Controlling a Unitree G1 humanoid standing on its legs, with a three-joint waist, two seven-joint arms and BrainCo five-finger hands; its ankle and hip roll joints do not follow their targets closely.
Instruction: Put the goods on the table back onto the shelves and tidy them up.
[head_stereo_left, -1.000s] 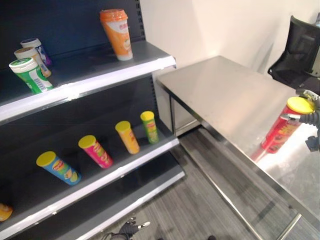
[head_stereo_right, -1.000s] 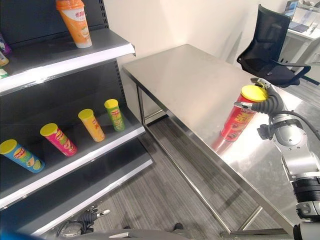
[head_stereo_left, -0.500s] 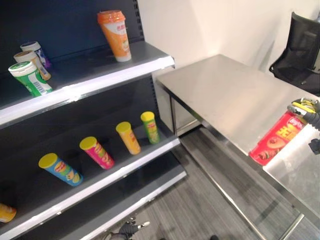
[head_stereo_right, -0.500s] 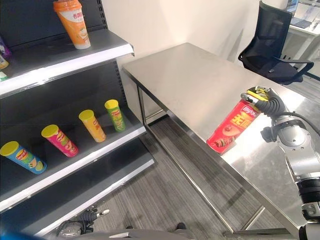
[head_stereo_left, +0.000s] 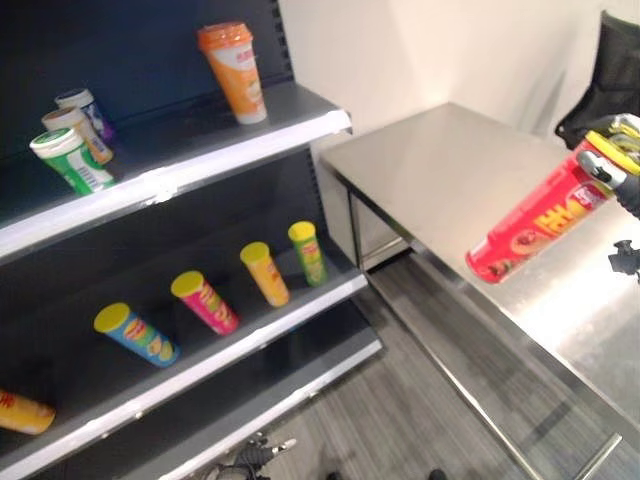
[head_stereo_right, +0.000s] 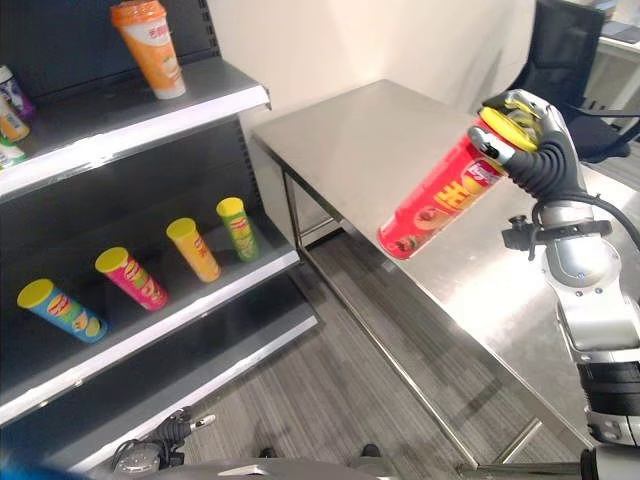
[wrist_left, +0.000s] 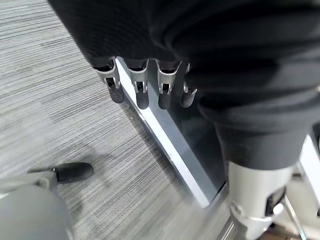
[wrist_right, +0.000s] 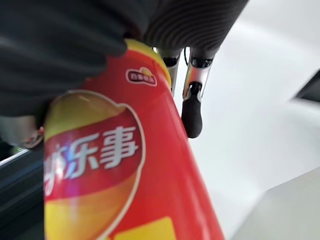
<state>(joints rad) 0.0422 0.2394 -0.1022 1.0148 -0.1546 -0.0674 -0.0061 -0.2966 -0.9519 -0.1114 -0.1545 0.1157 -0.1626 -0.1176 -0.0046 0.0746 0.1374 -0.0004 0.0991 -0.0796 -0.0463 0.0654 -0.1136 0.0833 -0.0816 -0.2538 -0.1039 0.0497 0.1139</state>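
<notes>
Dark metal shelving (head_stereo_left: 200, 160), leftmost in the head views. Upper shelf, left to right: a green-and-white tub (head_stereo_left: 70, 160), a beige cup (head_stereo_left: 72, 130) and a purple-labelled cup (head_stereo_left: 88, 108) grouped close together; an orange cup (head_stereo_left: 233, 70) standing upright, apart, near the shelf's right end.

Lower shelf, left to right: an orange can (head_stereo_left: 25, 412) standing upright at the edge of view; a blue can (head_stereo_left: 137, 334), a pink can (head_stereo_left: 205, 302), an orange-yellow can (head_stereo_left: 265, 274) and a green can (head_stereo_left: 309, 252), all yellow-lidded and spaced apart in a row.

Left hand (wrist_left: 145, 90): hangs low beside the shelving base above grey carpet (wrist_left: 60, 125); fingers extended and relaxed, touching nothing.

Steel table (head_stereo_right: 400, 150): stands right of the shelving.

Red chip can (head_stereo_right: 440, 195): yellow-lidded, tilted with the lid end uppermost and the base pointing toward the shelving, held in the air above the table's front edge, clear of the tabletop.

Right hand (head_stereo_right: 535, 150): fingers (wrist_right: 192, 112) curled round the lid end of the red chip can, gripping it.

Black office chair (head_stereo_right: 560, 50): behind the table, far right.
</notes>
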